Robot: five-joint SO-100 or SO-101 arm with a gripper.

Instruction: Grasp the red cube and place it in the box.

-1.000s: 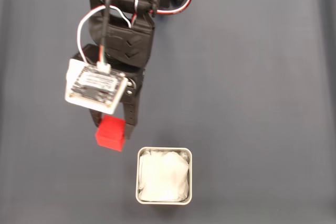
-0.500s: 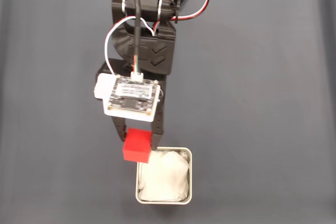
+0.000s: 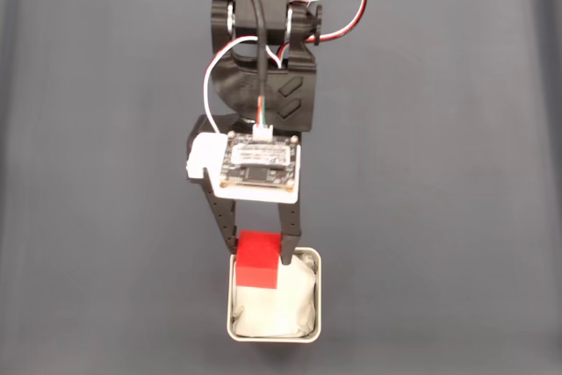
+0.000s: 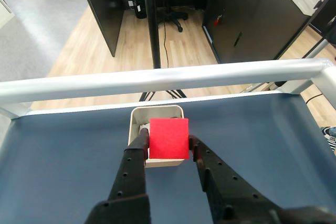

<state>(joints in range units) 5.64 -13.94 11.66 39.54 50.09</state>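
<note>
Black two-finger gripper [image 3: 258, 256] clamped on small bright red matte cube [image 3: 257, 261], held above near edge of square grey-rimmed white-lined box [image 3: 309, 327]; off-centre release risks cube clipping rim and tumbling onto blue-grey table [image 3: 439, 173].

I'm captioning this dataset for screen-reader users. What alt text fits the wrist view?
The gripper holds the red cube between its two black fingers, directly over the box on a dark blue-grey table. Beyond the table's metal rail are a wooden floor and dark office partitions.
</note>
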